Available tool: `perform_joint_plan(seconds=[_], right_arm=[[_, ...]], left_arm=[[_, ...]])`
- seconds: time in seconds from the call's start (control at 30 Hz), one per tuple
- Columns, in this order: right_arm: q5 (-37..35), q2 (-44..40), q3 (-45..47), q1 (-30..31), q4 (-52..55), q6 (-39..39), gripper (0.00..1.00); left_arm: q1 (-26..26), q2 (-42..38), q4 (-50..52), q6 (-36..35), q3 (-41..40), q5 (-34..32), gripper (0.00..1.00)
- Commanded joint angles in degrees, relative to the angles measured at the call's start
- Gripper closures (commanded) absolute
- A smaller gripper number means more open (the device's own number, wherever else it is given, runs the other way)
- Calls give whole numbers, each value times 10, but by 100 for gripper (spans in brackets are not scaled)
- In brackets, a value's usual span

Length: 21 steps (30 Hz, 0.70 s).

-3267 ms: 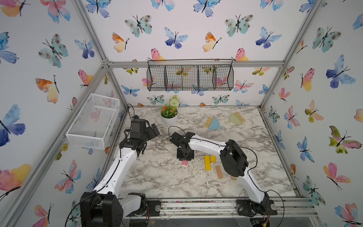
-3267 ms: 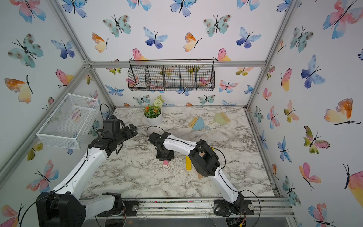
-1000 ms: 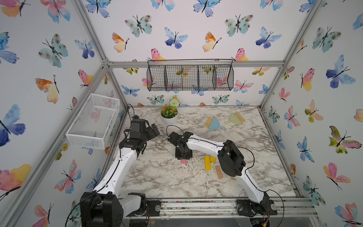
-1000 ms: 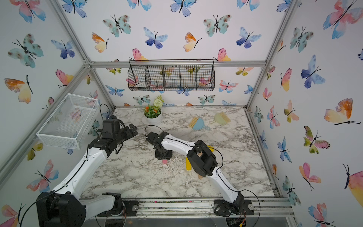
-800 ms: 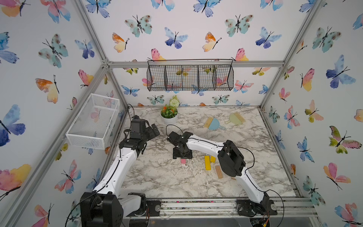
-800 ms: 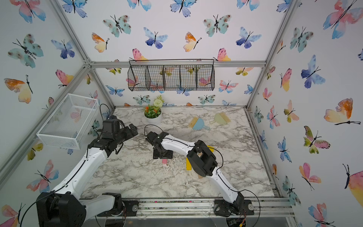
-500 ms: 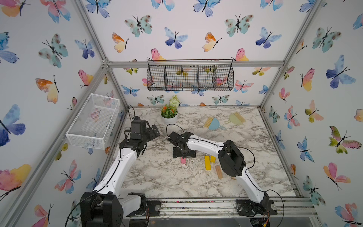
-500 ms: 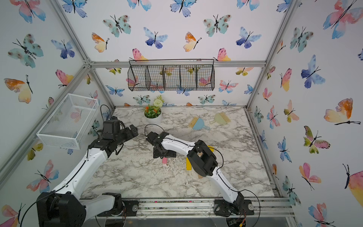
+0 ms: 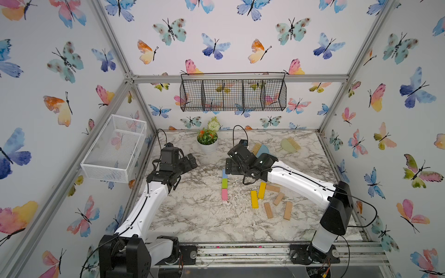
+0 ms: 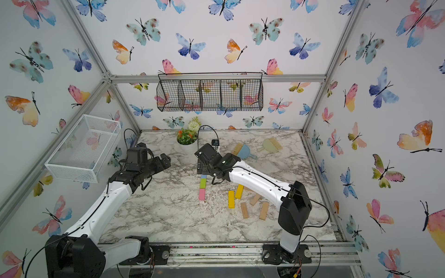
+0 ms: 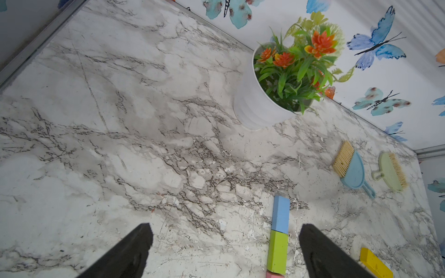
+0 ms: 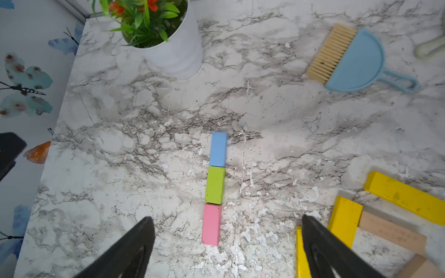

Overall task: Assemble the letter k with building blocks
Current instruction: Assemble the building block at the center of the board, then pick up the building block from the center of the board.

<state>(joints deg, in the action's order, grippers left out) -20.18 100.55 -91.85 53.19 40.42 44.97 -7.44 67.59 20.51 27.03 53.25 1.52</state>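
Beside the open, empty right claw (image 12: 226, 218) lies a yellow block (image 12: 345, 220), well away from the open left claw (image 11: 225, 226).

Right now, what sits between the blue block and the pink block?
The green block. It lies end to end with the blue block and the pink block in one straight line. The right wrist view shows this most clearly, and both top views show it too.

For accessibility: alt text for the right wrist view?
Blue block, green block and pink block lie end to end on the marble table below the open right gripper; yellow blocks, potted plant and blue dustpan nearby.
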Motion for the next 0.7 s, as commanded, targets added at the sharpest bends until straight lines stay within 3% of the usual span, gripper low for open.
perform_joint_plan(seconds=[0.0,0.13,0.47,0.67], right_arm=[[11,2,20,-48,63,-19,7],[35,-25,61,-94,98,-27,10],[67,-144,226,-130,106,34,17],[104,-167,277,-149,105,38,18]], left_arm=[[-1,2,-3,-21,5,33,1],[-35,1,-8,-43,6,57,1],[-242,24,-9,-95,25,-44,5],[-318,63,-9,-94,39,-68,6]])
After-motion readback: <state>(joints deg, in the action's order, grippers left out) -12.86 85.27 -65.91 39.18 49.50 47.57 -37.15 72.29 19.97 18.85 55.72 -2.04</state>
